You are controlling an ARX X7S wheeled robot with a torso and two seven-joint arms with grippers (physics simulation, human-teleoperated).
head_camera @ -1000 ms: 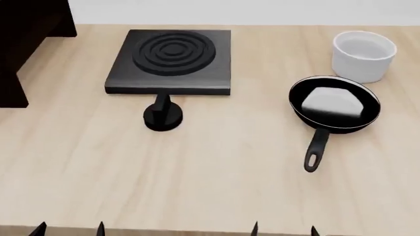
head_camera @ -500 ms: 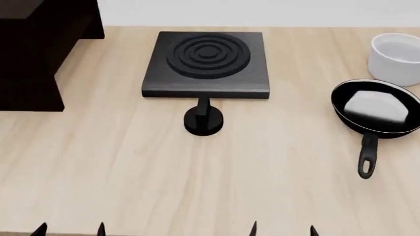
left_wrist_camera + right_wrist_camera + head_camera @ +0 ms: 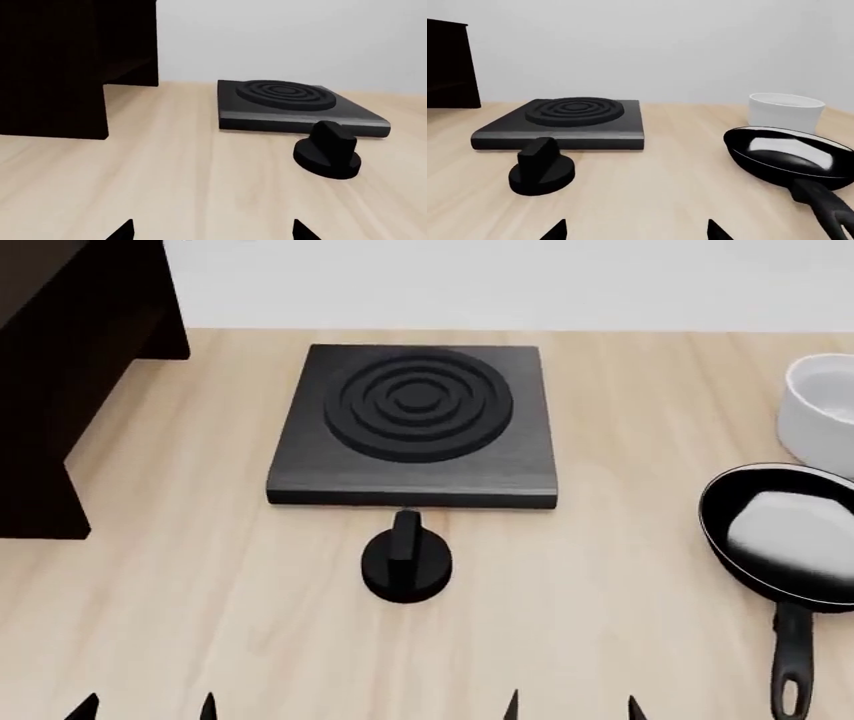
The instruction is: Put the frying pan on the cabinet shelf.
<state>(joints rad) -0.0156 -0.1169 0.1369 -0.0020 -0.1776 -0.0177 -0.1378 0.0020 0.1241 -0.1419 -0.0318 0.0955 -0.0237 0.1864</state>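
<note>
The frying pan [image 3: 781,540], black with a glossy grey-white inside, lies on the wooden table at the right edge of the head view, its long handle [image 3: 793,665] pointing toward me. It also shows in the right wrist view [image 3: 787,157]. The dark cabinet [image 3: 60,370] stands at the far left; it also shows in the left wrist view [image 3: 67,65]. My left gripper [image 3: 144,706] and right gripper [image 3: 571,706] show only as fingertips at the near edge, both open and empty. The right gripper [image 3: 636,230] is left of the pan handle. The left gripper [image 3: 213,230] faces bare table.
A square black burner plate [image 3: 416,425] with concentric rings sits mid-table. A black knob [image 3: 406,560] stands just in front of it. A white cylindrical bowl [image 3: 821,410] stands behind the pan at the right edge. A pale wall runs behind the table.
The head view has shifted: burner, knob and pan now sit lower in the frame, and the pan lies further right and partly cut off. The gripper tips hold the same place.
</note>
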